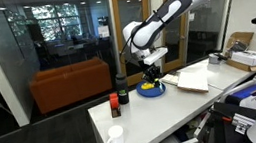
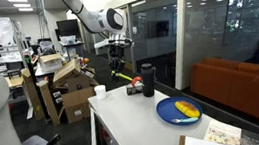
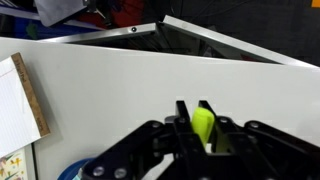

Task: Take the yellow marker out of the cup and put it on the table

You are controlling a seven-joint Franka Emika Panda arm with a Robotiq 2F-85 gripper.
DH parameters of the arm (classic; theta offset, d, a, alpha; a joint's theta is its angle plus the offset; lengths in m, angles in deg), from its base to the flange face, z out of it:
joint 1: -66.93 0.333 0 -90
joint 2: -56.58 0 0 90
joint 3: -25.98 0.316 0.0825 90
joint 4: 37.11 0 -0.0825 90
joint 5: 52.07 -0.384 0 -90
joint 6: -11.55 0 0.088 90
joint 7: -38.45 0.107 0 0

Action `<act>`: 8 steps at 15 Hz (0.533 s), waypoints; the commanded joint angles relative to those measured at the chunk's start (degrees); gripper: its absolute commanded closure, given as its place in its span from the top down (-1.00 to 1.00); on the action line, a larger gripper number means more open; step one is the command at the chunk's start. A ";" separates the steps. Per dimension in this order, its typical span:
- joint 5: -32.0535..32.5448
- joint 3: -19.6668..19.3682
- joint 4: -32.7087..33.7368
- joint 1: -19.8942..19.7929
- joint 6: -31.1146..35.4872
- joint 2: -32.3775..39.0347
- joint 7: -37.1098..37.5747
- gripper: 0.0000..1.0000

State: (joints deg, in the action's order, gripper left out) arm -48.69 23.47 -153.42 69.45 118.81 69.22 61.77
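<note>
My gripper (image 3: 194,110) is shut on the yellow marker (image 3: 203,126), whose yellow-green end shows between the fingers in the wrist view. In an exterior view the gripper (image 2: 118,60) hangs above the white table (image 2: 126,123) and the marker (image 2: 123,76) slants below it, clear of the top. In an exterior view the gripper (image 1: 151,68) is above the blue bowl, and the small white cup (image 1: 115,136) stands alone far off at the near end of the table (image 1: 164,112). The cup looks empty.
A blue bowl (image 1: 151,91) with a rounder yellow object sits mid-table, also in the exterior view (image 2: 178,109). A dark bottle (image 1: 123,90) and a red-orange item (image 1: 115,107) stand beside it. An open book (image 1: 190,80) lies further along. Boxes and shelves stand off the table.
</note>
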 commanded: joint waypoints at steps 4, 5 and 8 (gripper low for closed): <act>0.20 1.08 -10.33 1.60 16.47 -0.83 5.16 -0.91; 1.04 1.19 -11.60 2.21 18.58 -0.62 5.80 -0.91; 1.97 1.42 -14.27 3.49 23.17 0.01 6.51 -0.91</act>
State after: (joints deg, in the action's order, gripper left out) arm -48.17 24.73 -165.38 72.38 137.75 69.52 67.06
